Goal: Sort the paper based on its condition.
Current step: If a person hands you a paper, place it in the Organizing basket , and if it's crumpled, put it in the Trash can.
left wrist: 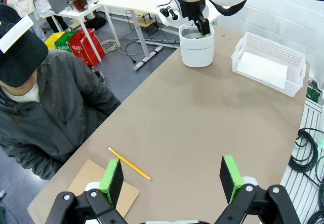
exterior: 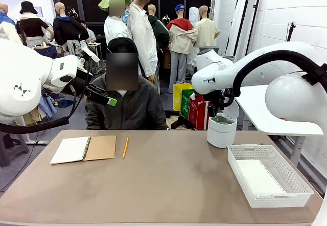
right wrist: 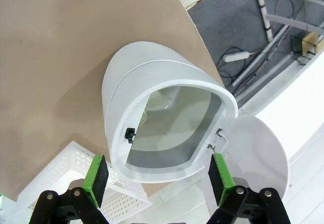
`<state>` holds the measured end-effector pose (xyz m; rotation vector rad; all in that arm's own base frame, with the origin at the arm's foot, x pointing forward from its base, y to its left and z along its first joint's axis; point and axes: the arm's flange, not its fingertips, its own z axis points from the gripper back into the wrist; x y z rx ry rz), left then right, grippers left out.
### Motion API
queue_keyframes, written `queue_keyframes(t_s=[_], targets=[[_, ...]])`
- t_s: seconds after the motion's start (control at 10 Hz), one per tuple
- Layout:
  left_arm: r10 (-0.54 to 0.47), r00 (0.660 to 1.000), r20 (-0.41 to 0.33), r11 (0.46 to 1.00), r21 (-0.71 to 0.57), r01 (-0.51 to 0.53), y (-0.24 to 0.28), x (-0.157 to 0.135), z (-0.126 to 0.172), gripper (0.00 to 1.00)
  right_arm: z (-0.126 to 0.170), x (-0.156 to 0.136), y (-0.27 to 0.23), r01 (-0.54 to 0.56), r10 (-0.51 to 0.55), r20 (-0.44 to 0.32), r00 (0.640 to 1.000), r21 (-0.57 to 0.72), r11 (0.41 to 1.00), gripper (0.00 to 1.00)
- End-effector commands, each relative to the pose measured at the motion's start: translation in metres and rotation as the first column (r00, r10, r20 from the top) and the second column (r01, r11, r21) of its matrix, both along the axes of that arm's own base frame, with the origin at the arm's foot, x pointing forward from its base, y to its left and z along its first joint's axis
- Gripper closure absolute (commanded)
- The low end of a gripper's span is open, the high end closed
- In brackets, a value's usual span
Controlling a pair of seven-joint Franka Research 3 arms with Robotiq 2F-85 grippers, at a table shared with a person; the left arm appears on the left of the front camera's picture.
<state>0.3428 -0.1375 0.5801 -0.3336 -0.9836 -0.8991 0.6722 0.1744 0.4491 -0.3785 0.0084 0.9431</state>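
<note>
Right tool is hanging wide open over the round white lidded bin; a plain white paper sheet is lying flat in the white plastic mesh basket on the brown table; light, floppy, probably best pinched at an edge; left tool is gaping empty.

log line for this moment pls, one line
right gripper: open, over open white bin | left gripper: open, raised above pencil | basket: flat paper inside | notebook: open, near person
</note>
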Motion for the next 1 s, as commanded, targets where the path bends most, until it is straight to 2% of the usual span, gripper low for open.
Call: queue_keyframes(t_s=[0.0,0.9], targets=[[-0.009,1.000,0.002,1.000,0.008,0.009,0.0009,0.0008,-0.0015,0.00,0.0005,0.0012,-0.0024,0.003,-0.003,0.005,1.000,0.001,1.000,0.00],[-0.009,1.000,0.002,1.000,0.008,0.009,0.0009,0.0008,-0.0015,0.00,0.0005,0.0012,-0.0024,0.003,-0.003,0.005,1.000,0.001,1.000,0.00]])
